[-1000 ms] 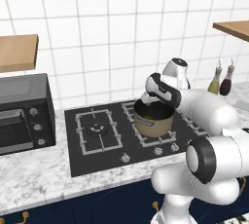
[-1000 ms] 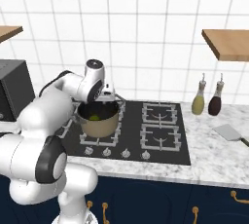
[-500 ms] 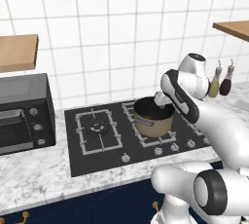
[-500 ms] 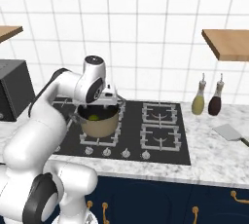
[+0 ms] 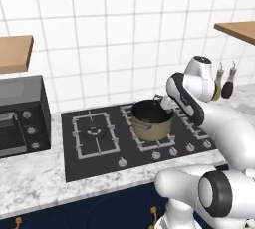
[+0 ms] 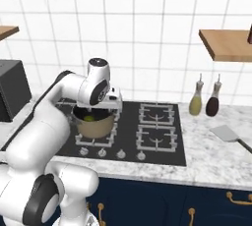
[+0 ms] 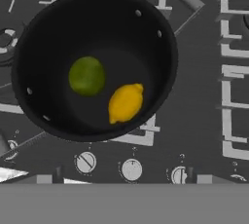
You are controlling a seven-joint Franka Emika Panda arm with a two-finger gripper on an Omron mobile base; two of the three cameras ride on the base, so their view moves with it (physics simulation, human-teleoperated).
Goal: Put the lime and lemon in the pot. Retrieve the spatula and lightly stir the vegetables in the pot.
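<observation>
Black hob, pot's far handle cut off; lime, lemon inside.

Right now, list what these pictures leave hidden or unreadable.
- Spatula: handle cut off by the right edge of the right base view.
- Lemon: hidden behind the pot wall in the right base view; a bit of lime peeks over it.
- Hood display: digits too small, both base views.

Camera positions: three views, one hob.
Base pair behind, left and right, looking down; hand view close above pot, shared.
</observation>
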